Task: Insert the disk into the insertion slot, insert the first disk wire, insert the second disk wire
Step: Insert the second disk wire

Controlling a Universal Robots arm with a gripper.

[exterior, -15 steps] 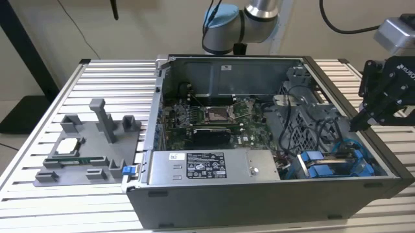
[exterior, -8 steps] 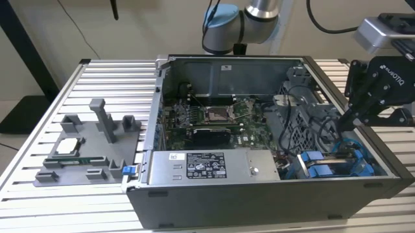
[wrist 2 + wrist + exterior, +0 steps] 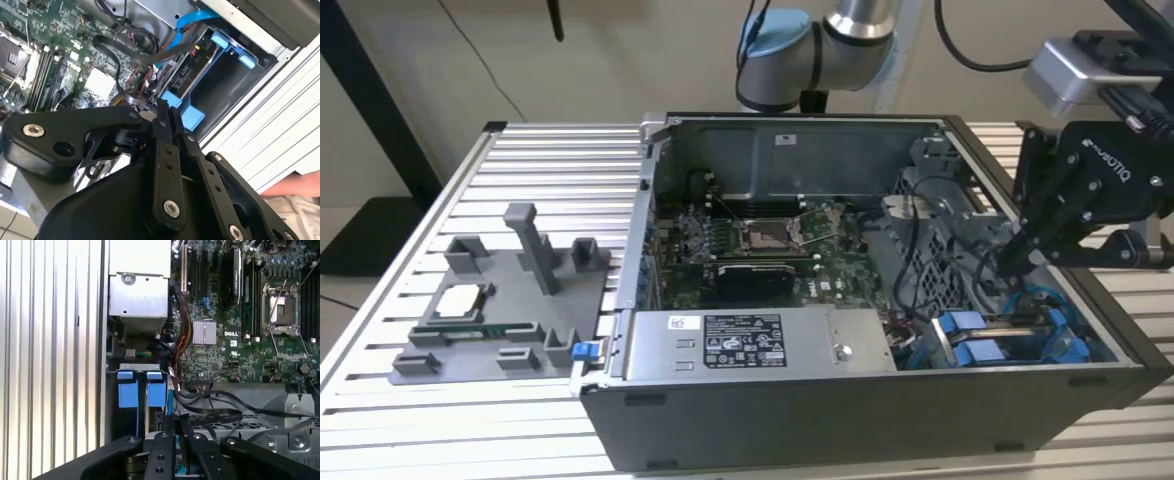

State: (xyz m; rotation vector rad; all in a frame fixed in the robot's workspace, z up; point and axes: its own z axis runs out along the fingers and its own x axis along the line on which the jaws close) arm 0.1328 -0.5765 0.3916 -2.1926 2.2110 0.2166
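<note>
Blue-framed disk (image 3: pixel 141 390) sitting in insertion slot (image 3: pixel 227 82); gripper (image 3: pixel 164 111) fingers pinching shut over thin black wire (image 3: pixel 150 57), floppy, graspable near connector.

You see white letters on the side of the black gripper (image 3: pixel 1010 268) -- a maker's name. The silver power-supply box (image 3: pixel 854 345) has a black-and-white label (image 3: pixel 744 342) -- its print is too tiny to read. The green motherboard (image 3: pixel 225 357) has a small white logo.
</note>
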